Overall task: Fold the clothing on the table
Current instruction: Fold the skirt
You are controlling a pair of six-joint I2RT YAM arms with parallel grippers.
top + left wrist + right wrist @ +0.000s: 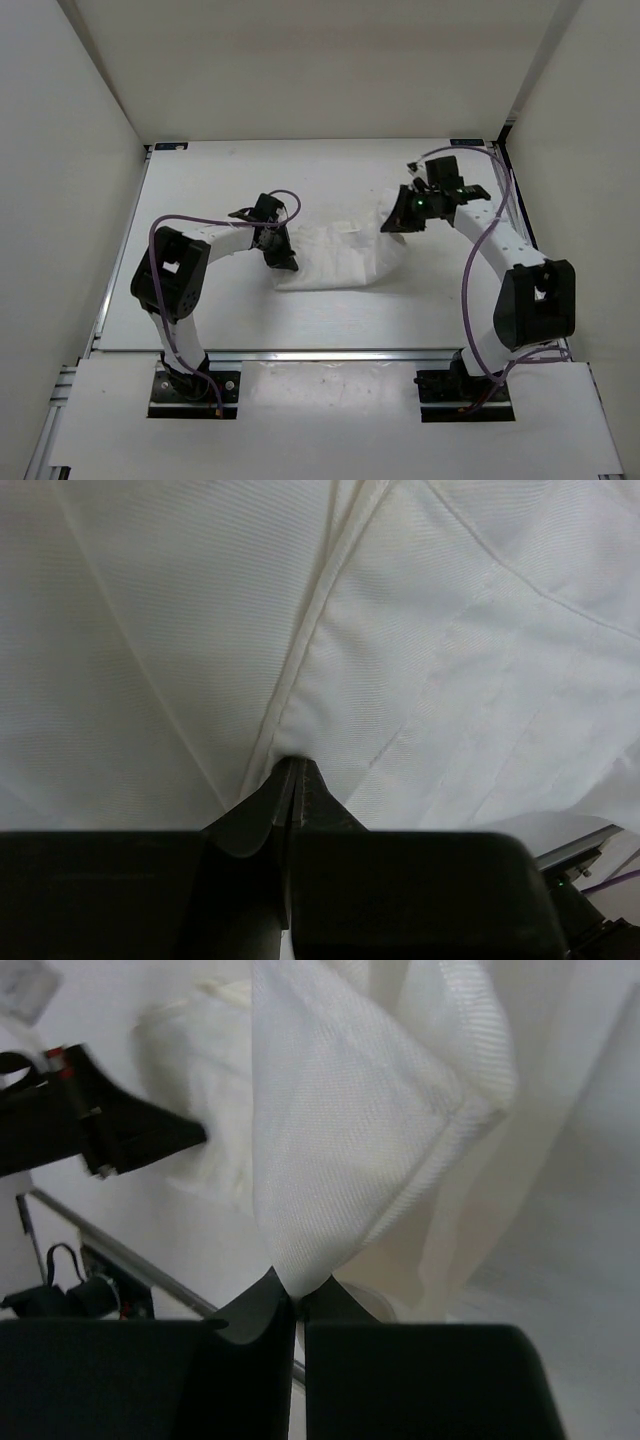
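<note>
The clothing (pixel 335 258) is a crumpled white ribbed fabric lying mid-table between both arms. My left gripper (pixel 283 262) is at its left edge, shut on the clothing; in the left wrist view its jaws (pixel 296 765) pinch a seam fold of the clothing (pixel 450 650). My right gripper (pixel 392 222) is at the garment's upper right corner, lifted well off the table (pixel 200 190). The right wrist view has that gripper (pixel 299 1292) shut on a hemmed corner of the clothing (pixel 350 1140), which hangs from the jaws.
White walls enclose the table on three sides. Aluminium rails (pixel 330 354) run along the near edge, by the arm bases. Purple cables (pixel 470 270) loop off both arms. In the right wrist view the left arm's black gripper body (pixel 90 1125) shows to the left.
</note>
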